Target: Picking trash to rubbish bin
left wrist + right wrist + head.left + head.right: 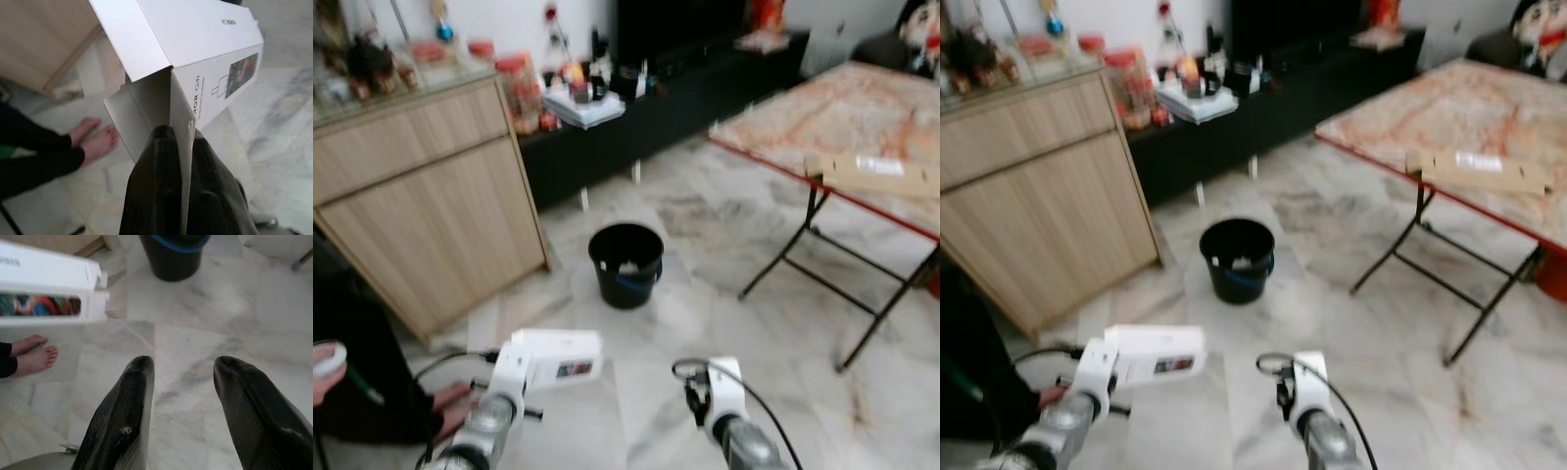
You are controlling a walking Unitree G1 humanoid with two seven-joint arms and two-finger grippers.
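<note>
A long white carton with a small printed picture on its side is held out over the marble floor by my left gripper, whose black fingers are shut on the carton's open end flap. The carton also appears beside my right gripper, which hangs open and holds nothing. A black bucket-like rubbish bin with a blue band stands on the floor ahead of both arms, with something pale inside it.
A wooden cabinet stands at the left. A folding table with a flat cardboard piece stands at the right. A low dark shelf runs along the back wall. A person's bare feet and dark clothing are at my left.
</note>
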